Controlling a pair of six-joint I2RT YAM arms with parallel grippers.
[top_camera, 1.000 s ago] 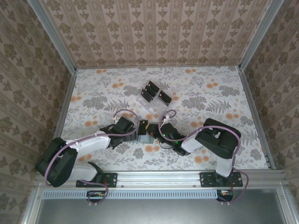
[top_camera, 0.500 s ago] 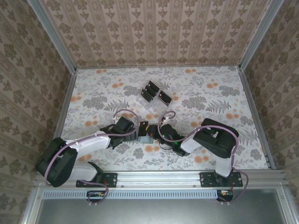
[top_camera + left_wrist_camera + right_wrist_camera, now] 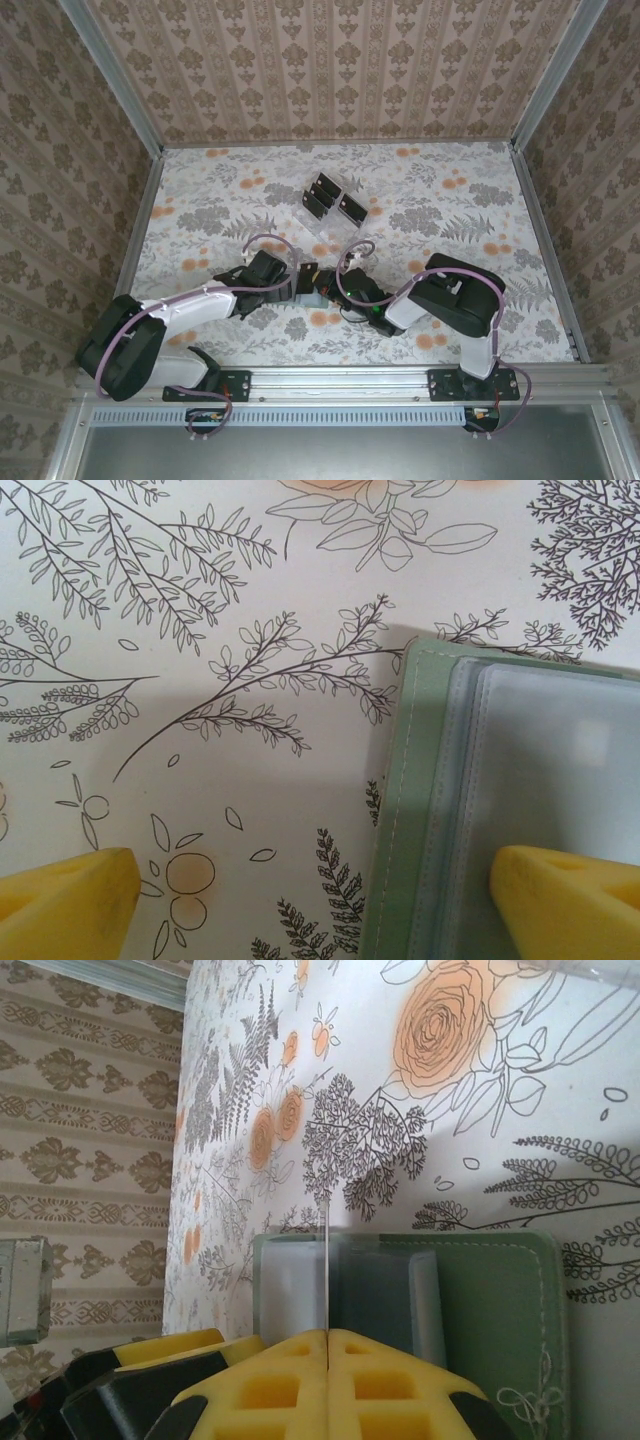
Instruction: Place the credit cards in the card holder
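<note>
Flowered table (image 3: 200, 190), walled on three sides, has wide bare room toward its left, right and far edges. A clear rack (image 3: 322, 222) of black cards (image 3: 350, 208) stands alone between the middle and the far edge. Between the middle and the near edge lies the open green wallet (image 3: 500, 1300); the left gripper (image 3: 320, 900) is spread wide, holding nothing, one finger (image 3: 570, 900) on the clear pocket beside the stitched edge, while the right gripper (image 3: 328, 1360) is pinched shut on a thin card (image 3: 327, 1260), edge-on over the pockets.
</note>
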